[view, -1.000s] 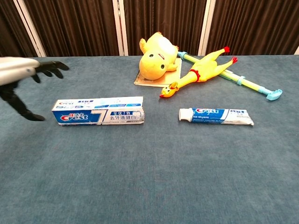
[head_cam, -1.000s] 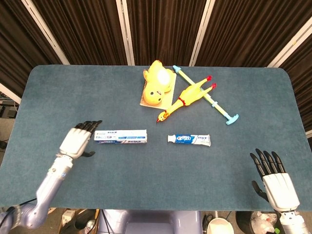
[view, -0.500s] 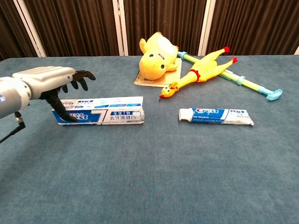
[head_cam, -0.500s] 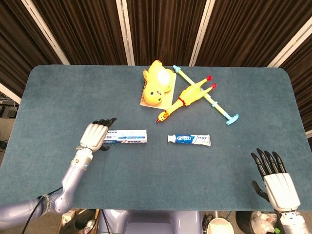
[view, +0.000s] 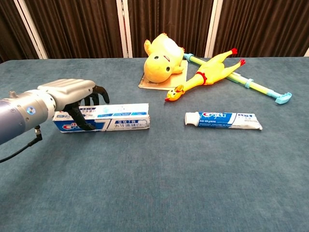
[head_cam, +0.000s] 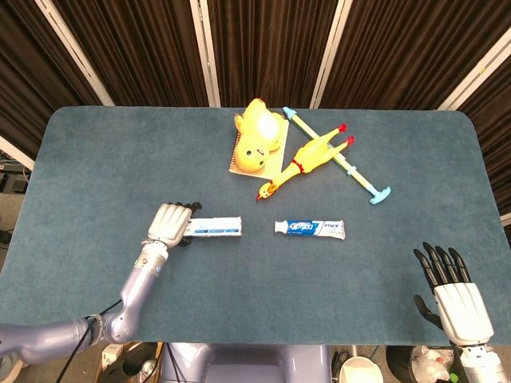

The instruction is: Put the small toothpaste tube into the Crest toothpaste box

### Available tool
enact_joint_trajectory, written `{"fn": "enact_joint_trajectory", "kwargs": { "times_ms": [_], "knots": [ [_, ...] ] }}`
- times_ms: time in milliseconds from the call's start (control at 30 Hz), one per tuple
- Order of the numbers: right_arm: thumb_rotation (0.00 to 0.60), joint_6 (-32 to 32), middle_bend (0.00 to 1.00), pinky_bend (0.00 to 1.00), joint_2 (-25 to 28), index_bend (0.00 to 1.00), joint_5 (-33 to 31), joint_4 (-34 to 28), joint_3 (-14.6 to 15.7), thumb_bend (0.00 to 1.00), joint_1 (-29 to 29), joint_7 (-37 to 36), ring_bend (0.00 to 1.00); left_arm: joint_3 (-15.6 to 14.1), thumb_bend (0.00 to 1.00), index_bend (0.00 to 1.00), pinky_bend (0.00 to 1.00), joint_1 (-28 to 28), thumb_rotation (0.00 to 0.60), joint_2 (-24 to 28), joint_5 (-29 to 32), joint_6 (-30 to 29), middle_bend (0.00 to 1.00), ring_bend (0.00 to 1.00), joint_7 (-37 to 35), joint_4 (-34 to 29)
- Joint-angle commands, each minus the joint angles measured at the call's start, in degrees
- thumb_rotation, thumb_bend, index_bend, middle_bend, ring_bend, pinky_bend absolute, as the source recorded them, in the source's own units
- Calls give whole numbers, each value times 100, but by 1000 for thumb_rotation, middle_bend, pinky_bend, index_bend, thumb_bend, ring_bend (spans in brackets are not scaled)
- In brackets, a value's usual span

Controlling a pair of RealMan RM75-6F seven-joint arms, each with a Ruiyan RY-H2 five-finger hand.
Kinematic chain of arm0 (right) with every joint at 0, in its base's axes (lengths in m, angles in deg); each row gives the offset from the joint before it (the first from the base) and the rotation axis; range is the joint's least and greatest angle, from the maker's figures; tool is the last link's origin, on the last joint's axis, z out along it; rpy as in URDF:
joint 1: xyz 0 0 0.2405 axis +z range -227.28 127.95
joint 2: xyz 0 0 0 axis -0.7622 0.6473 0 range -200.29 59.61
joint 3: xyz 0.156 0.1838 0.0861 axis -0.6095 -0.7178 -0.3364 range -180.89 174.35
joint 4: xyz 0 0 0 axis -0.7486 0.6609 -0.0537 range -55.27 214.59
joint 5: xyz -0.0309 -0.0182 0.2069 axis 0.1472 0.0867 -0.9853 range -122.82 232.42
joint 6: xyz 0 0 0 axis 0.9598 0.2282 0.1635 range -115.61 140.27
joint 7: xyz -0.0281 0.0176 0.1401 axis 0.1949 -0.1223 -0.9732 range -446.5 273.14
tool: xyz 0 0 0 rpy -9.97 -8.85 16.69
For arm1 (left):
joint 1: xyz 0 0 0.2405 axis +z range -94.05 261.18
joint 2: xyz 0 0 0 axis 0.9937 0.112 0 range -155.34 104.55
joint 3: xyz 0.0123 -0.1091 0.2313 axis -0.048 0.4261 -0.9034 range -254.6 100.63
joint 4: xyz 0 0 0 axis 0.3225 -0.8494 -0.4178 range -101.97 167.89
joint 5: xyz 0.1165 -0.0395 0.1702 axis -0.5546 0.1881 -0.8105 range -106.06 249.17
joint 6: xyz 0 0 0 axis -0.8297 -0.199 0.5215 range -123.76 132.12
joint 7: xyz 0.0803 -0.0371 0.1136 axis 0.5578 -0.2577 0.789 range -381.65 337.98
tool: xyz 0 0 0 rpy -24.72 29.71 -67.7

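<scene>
Blue table | my left robot hand gripped Crest box | tube lay right | right robot hand wide, idle

A dark teal felt-covered surface with rounded corners — behind it hang dark brown pleated curtains crossed by slanted white bars.

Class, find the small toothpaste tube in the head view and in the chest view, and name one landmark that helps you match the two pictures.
Head view: the tube lies just right of centre, its cap toward the Crest box.
Chest view: the tube lies right of centre, cap again toward the box.
Shared landmark: the rubber chicken lies beyond the tube in both.
</scene>
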Motion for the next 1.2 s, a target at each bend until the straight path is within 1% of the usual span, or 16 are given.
{"fn": "enact_joint_trajectory", "kwargs": {
  "times_ms": [33,133,233,433,667,700,767,867,967,1100,1200],
  "knots": [
    [600,5,0,0,-1,0,1,-3,4,340,-1,2,0,-36,336,330,527,-11,600,-1,4,-10,494,470,-40,5],
    [600,-10,0,0,-5,0,27,2,2,339,2,11,0,-67,381,362,548,-10,600,35,-21,-28,526,500,-91,-13],
    [600,-22,0,0,-5,0,32,5,1,340,-1,5,0,-84,404,386,561,10,600,93,-104,-70,548,517,-207,-55],
    [600,-13,0,0,0,0,8,5,-16,341,6,1,0,-130,410,394,562,89,600,322,-462,-125,554,520,-627,-233],
    [600,0,0,0,49,0,-134,-25,-178,340,75,47,0,-285,410,394,561,228,600,811,-1212,-271,551,519,-1100,-544],
    [600,50,0,0,70,0,-197,-46,-249,340,130,94,0,-344,410,394,561,273,600,978,-1459,-323,551,519,-1241,-603],
    [600,150,20,0,103,0,-246,-52,-333,340,227,197,0,-390,410,395,560,321,600,1152,-1751,-409,552,519,-1444,-640],
    [600,470,55,0,157,0,-392,-87,-502,340,468,525,0,-411,410,397,557,388,600,1408,-2183,-618,553,519,-1742,-677],
    [600,1025,56,0,198,0,-749,-404,-656,340,759,859,0,-383,410,398,556,482,600,1608,-2483,-889,559,519,-2024,-767],
    [600,1712,54,0,141,0,-1192,-880,-856,340,1192,1470,0,-407,409,399,556,586,600,1926,-2628,-1039,563,520,-2069,-1049],
    [600,2131,54,0,-74,0,-1499,-1108,-937,339,1479,1923,0,-396,409,399,556,666,600,2084,-2702,-1198,561,520,-2058,-1306]
  ]
}}
